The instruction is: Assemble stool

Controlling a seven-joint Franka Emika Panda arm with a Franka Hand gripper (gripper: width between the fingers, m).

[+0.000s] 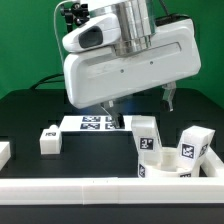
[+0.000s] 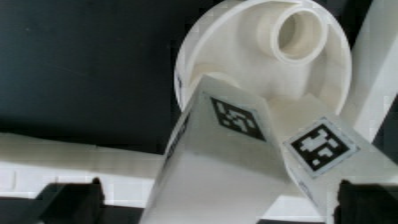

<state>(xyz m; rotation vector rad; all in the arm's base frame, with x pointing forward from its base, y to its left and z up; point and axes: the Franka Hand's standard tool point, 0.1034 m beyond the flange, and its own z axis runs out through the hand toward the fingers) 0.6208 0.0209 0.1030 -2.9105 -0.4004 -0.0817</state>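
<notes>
The round white seat (image 1: 168, 170) lies at the exterior view's right, against the front rail. Two white block legs with marker tags (image 1: 147, 136) (image 1: 192, 144) stand on or at it. A third leg (image 1: 48, 140) lies alone on the table at the exterior view's left. My gripper (image 1: 141, 102) hangs open just above the nearer tagged leg. In the wrist view the seat (image 2: 267, 65) shows a round socket hole. A tagged leg (image 2: 240, 130) runs between my spread fingers (image 2: 71, 200) with gaps on both sides. My gripper (image 2: 217, 200) holds nothing.
The marker board (image 1: 92, 122) lies on the black table behind the gripper. A long white border rail (image 1: 100, 190) runs along the front edge. A short rail piece (image 1: 5, 150) sits at the exterior view's left.
</notes>
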